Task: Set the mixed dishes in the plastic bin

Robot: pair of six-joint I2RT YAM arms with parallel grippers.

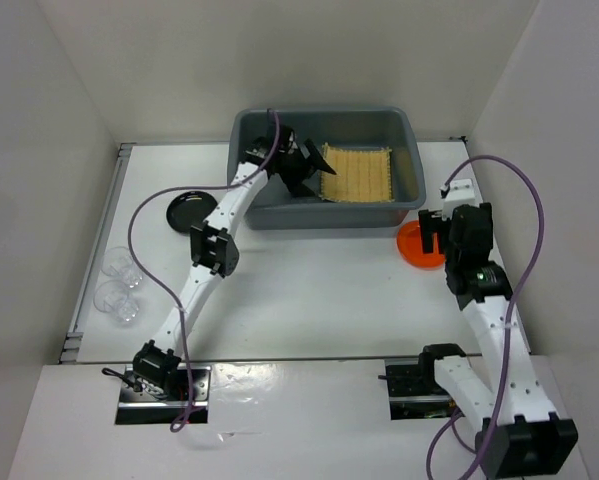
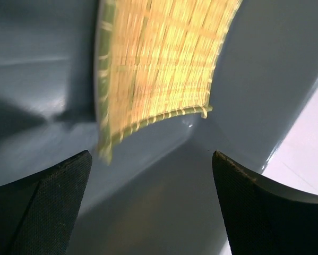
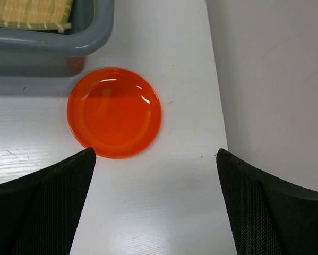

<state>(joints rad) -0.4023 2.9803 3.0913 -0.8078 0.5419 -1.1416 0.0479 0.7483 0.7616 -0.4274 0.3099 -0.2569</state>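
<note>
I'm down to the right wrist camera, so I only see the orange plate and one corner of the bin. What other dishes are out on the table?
Observer: A black plate lies on the table, left of the bin.
Operator: Any cups?
Observer: Two clear cups stand near the table's left edge, outside the bin.
Operator: What is the left arm doing?
Observer: The left gripper is open inside the bin, next to the mat, and holds nothing.
</note>
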